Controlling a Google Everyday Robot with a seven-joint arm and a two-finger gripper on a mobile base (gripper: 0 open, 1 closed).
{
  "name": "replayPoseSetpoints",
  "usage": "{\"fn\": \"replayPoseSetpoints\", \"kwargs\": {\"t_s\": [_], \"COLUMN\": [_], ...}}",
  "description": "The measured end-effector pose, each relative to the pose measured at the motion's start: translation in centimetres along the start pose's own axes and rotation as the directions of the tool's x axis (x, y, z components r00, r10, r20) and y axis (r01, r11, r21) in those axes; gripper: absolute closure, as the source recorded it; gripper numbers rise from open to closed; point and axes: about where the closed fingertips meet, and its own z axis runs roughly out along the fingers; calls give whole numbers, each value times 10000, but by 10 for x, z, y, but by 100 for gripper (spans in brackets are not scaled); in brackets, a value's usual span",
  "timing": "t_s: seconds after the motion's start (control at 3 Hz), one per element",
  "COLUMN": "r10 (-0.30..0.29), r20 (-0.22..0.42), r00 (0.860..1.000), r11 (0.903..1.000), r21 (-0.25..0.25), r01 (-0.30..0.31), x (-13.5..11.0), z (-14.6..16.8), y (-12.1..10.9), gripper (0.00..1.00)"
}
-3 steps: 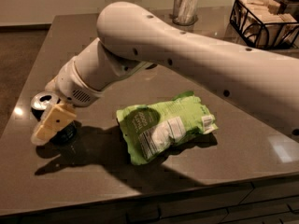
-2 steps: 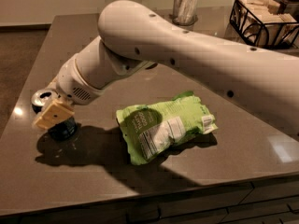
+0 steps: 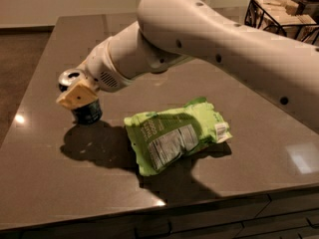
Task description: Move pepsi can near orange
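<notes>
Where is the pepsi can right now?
In the camera view, the pepsi can is at the left of the table, right behind the gripper, left of the green snack bag.

Dark shiny table [image 3: 60, 193]. At the left, gripper [image 3: 79, 97] squeezed around a dark blue can [image 3: 88, 112], with one tan finger [image 3: 76, 93] across the front. Can tipped, silver top leaning to the far left. Big white arm [image 3: 209, 39] reaching in from the right. Green snack bag [image 3: 177, 138] lying flat in the middle, right of the can, not touching. Wire basket [image 3: 279, 16] in the far right corner.
</notes>
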Motion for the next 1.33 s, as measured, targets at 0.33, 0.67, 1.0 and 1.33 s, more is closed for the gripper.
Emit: {"fn": "replayPoseSetpoints", "kwargs": {"t_s": [0.33, 0.67, 1.0, 1.33], "r10": [508, 1004, 1569, 2022], "r20": [494, 896, 1023, 952], "r00": [9975, 9909, 9823, 9747], "r11": [9946, 9811, 9582, 9297], "r21": [877, 1567, 2251, 2941], "r01": [-550, -1136, -1765, -2216], "x": [6, 16, 36, 56], "z": [-20, -36, -56, -82], "y": [-35, -68, -99, -122], "gripper": [100, 100, 100, 100]}}
